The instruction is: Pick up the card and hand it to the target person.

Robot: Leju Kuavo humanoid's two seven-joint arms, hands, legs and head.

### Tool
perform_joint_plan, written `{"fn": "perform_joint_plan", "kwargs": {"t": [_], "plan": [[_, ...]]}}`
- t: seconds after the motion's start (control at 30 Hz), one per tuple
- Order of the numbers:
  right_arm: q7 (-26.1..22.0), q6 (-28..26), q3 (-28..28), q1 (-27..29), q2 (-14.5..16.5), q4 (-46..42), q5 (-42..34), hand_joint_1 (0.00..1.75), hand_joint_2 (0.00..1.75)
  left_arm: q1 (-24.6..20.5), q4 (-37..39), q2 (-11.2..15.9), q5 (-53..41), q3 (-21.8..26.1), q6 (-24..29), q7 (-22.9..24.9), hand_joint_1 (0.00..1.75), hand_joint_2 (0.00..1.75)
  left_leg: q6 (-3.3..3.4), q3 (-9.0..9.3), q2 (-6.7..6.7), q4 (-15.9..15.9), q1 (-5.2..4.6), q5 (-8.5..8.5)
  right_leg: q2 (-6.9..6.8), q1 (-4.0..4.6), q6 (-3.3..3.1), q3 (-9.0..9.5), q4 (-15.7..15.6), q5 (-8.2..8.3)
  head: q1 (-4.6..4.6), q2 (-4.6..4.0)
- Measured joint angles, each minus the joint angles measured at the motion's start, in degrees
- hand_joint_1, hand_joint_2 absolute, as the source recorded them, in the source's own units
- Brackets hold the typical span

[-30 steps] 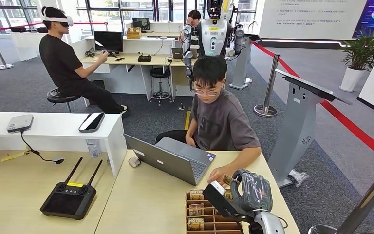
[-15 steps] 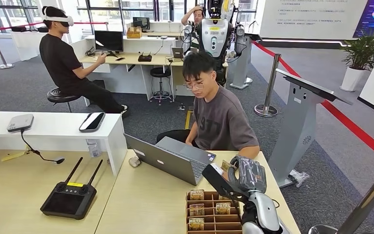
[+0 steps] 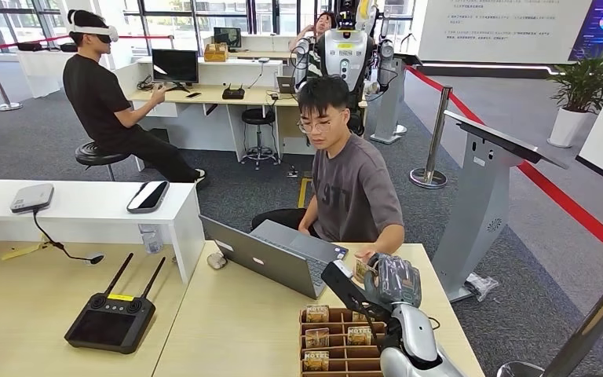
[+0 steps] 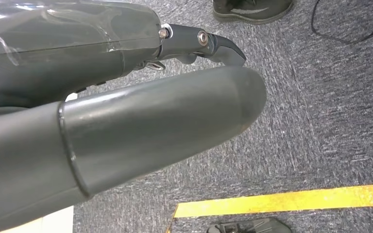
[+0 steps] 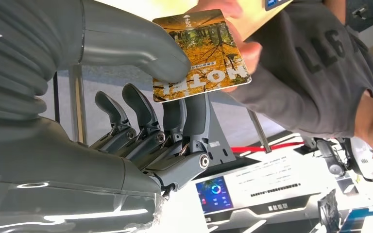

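Pickup is done; handover is happening right now. The right hand [image 5: 141, 97] is pinching the card [image 5: 201, 53] btwn thumb and fingers [image 5: 194, 116], the other fingers curling underneath w/o touching it. Card is an autumn-forest print w/ "HOTEL" lettering, held out over the far edge of the worktop [image 3: 235, 322], just beyond the card box [image 3: 344, 345] where more cards are sitting in slots.

The person's hand [image 5: 245, 46] is reaching in and appears to be touching the card's far edge, fingers showing behind and around it. From the head view, the person [image 3: 353, 188] is sitting behind the laptop [image 3: 271, 255], arm stretching toward the robot's hand [image 3: 389, 279].

So what's left, as I judge it: person takes a firm hold, thumb lets go, arm pulls back. Card isn't released yet, since the thumb is pressing on its face.

Left hand [image 4: 126, 126] is hanging low over grey carpet, holding nothing visible; can't tell how far its fingers are spread.
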Motion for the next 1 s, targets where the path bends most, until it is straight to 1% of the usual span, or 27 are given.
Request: {"fn": "perform_joint_plan", "kwargs": {"t": [0.17,0.37,0.47,0.5,0.53,0.6,0.63,0.67,0.87,1.0], "plan": [[-0.55,-1.21,0.0,0.05,-0.03,0.49,-0.05,1.44,1.75,-0.11,-0.04,0.01,-0.12,-0.13,-0.06,-0.11,0.0,0.0,0.0,-0.01,-0.02,-0.01,-0.01,0.02,-0.02,0.0,-0.01,-0.01,0.01,0.01,0.0,0.0],[-0.73,-1.85,0.19,0.37,0.04,0.78,0.15,1.48,1.75,-0.21,-0.05,0.02,-0.26,-0.29,-0.12,-0.09,0.0,0.0,-0.01,-0.04,-0.04,0.02,0.01,0.01,-0.04,0.01,-0.01,-0.03,0.02,0.0,0.0,0.0],[-0.93,-2.49,0.12,0.51,0.06,0.84,0.14,1.43,1.75,-0.23,-0.05,0.02,-0.37,-0.41,-0.2,-0.08,0.0,0.0,-0.03,-0.04,-0.06,0.04,0.01,-0.02,-0.05,0.0,0.0,-0.03,0.05,-0.04,0.0,0.0],[-1.02,-2.76,0.07,0.56,0.05,0.83,0.14,1.32,1.75,-0.24,-0.06,0.02,-0.39,-0.44,-0.23,-0.09,0.0,0.0,-0.01,-0.03,-0.05,0.0,0.0,0.01,-0.05,0.0,-0.01,-0.03,0.01,-0.01,0.0,0.0],[-1.12,-3.01,0.07,0.59,0.03,0.83,0.19,1.07,1.75,-0.26,-0.06,0.01,-0.42,-0.47,-0.25,-0.1,0.0,0.0,-0.01,-0.03,-0.06,0.01,0.0,0.0,-0.05,0.0,-0.01,-0.02,0.02,-0.02,0.0,0.0],[-1.21,-3.25,0.24,0.6,-0.04,0.95,0.45,0.37,1.75,-0.28,-0.06,0.0,-0.45,-0.51,-0.25,-0.1,0.0,0.0,-0.02,-0.04,-0.07,0.03,0.01,-0.01,-0.06,0.01,0.0,-0.02,0.03,-0.03,0.0,0.0],[-1.14,-3.16,0.45,0.55,-0.06,1.11,0.72,0.12,1.75,-0.29,-0.06,-0.01,-0.45,-0.51,-0.24,-0.1,0.0,0.0,-0.03,-0.04,-0.08,0.05,0.01,-0.02,-0.06,0.01,0.01,-0.02,0.05,-0.05,0.0,0.0],[-1.04,-3.06,0.62,0.5,-0.07,1.24,0.93,0.0,1.75,-0.3,-0.06,-0.02,-0.45,-0.51,-0.24,-0.11,0.0,0.0,-0.01,-0.03,-0.07,0.02,0.01,0.0,-0.06,0.01,0.0,-0.02,0.02,-0.03,0.0,0.0],[-0.62,-2.29,1.07,0.7,0.02,1.85,1.29,0.0,1.75,-0.3,-0.04,-0.03,-0.46,-0.53,-0.23,-0.05,0.0,0.0,-0.03,-0.05,-0.07,0.06,0.01,-0.02,-0.05,0.01,0.01,-0.04,0.06,-0.04,0.0,0.0],[-0.68,-2.98,0.5,1.39,-0.11,1.24,0.7,0.0,1.75,-0.24,-0.07,0.02,-0.39,-0.47,-0.2,-0.06,0.0,0.0,-0.02,-0.04,-0.06,0.03,0.01,0.0,-0.05,0.01,-0.01,-0.03,0.03,-0.02,0.0,0.0]]}}
